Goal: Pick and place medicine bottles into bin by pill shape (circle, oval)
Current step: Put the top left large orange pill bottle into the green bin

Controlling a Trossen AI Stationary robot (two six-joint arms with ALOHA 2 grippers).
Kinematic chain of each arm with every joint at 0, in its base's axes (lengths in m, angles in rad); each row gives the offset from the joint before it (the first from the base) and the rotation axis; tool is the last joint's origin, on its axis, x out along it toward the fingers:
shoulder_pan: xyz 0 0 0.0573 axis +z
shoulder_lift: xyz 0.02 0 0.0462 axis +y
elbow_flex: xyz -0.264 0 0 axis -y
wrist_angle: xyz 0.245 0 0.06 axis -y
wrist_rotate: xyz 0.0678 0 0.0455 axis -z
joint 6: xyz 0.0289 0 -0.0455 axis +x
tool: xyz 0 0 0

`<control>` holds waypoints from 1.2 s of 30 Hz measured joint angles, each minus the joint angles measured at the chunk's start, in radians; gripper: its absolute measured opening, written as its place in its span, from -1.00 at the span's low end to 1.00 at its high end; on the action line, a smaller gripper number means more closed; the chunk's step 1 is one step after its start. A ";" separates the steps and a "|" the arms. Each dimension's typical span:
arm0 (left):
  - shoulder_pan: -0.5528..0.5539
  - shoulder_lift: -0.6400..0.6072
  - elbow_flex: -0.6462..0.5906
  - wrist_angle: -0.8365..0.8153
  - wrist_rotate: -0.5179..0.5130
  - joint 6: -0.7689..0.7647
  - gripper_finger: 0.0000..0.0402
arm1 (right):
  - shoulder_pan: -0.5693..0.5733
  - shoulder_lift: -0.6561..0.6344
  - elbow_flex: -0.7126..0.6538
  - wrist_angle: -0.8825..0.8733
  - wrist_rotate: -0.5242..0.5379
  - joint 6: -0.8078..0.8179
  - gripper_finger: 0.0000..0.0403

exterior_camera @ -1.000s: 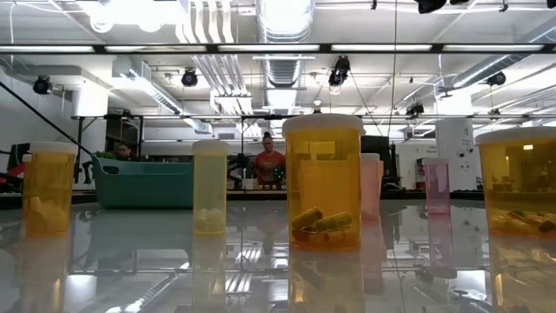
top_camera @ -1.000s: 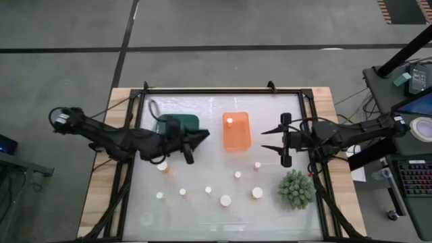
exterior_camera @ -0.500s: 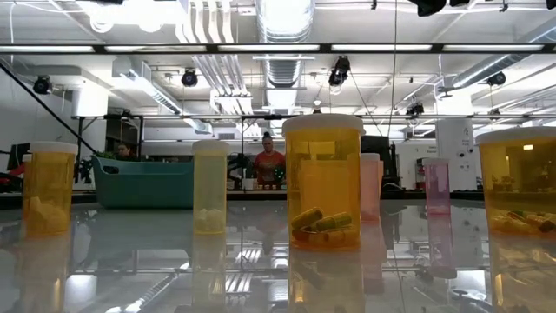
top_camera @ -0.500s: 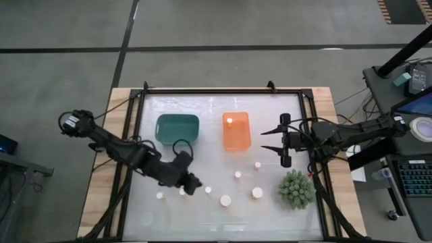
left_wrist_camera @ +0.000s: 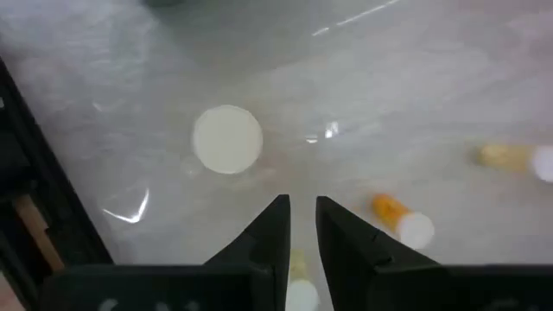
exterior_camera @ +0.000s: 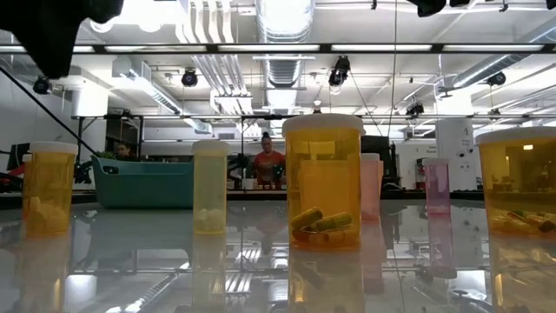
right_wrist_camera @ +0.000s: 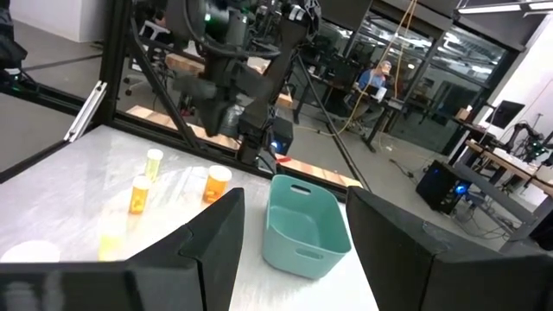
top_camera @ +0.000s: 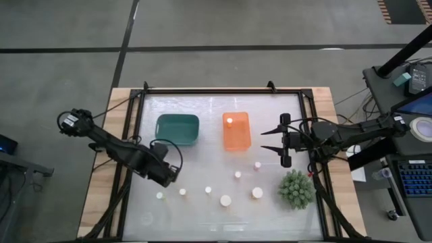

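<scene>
From above, we see the left hand (top_camera: 170, 177) hanging over the front-left part of the pale worktop (top_camera: 202, 138), in front of the green bin (top_camera: 177, 129); from up here we cannot make out its fingers. The right hand (top_camera: 268, 140) waits at the right side, just beside the orange bin (top_camera: 236, 131), its two fingers spread wide with nothing between them. One white cap shows inside the orange bin at its far end. The medicine bottles (top_camera: 225, 200) stand scattered across the front of the worktop, seven white caps in a loose band, the leftmost close to the left hand. A spiky green plant (top_camera: 296, 189) sits at the front right.

Down at worktop level, we look along a row of bottles: an amber one at the left, a slim yellowish one (exterior_camera: 210, 186), a big amber one (exterior_camera: 322, 181) in the middle with capsule-shaped pills lying in its bottom, pinkish ones behind it and another amber one at the right edge. The green bin sits behind them, and a person in a red top (exterior_camera: 269, 161) is in the room beyond. A dark piece of arm hangs in at the top left corner.

On the left wrist camera, the fingers (left_wrist_camera: 268, 238) are pressed nearly together and pinch nothing. A round white cap (left_wrist_camera: 227, 139) lies just ahead of the tips, and more bottles are nearby.

On the right wrist camera, the fingers (right_wrist_camera: 216, 238) stand well apart, with the green bin between them farther off, amber bottles beside it, and the left arm (right_wrist_camera: 233, 78) beyond.
</scene>
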 joint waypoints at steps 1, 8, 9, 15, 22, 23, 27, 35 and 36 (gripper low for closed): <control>0.002 -0.001 -0.012 0.008 -0.001 -0.006 -0.79 | 0.000 0.000 0.000 -0.004 0.000 0.000 -0.03; 0.026 -0.008 -0.091 0.039 0.004 -0.019 -0.79 | 0.000 0.000 0.000 -0.017 0.000 0.015 -0.03; 0.033 -0.009 -0.102 0.040 0.004 -0.018 -0.79 | 0.000 0.000 0.000 -0.020 0.000 0.022 -0.03; 0.070 -0.011 -0.146 0.041 0.002 0.004 -0.68 | 0.000 0.000 0.000 -0.038 0.000 0.039 -0.03; 0.085 -0.012 -0.175 0.070 0.025 0.007 -0.20 | 0.000 0.000 0.000 -0.051 0.000 0.059 -0.03; 0.088 -0.011 -0.185 0.070 0.033 -0.003 -0.12 | 0.000 0.000 0.000 -0.056 0.000 0.060 -0.03; 0.092 -0.011 -0.218 0.076 0.033 -0.043 0.14 | 0.000 0.000 0.000 -0.072 0.000 0.061 -0.03; 0.099 -0.011 -0.244 0.123 0.033 -0.045 0.27 | 0.000 0.000 0.000 -0.071 0.000 0.058 -0.03; 0.101 -0.011 -0.253 0.125 0.033 -0.045 0.27 | 0.000 0.000 0.000 -0.071 0.000 0.058 -0.03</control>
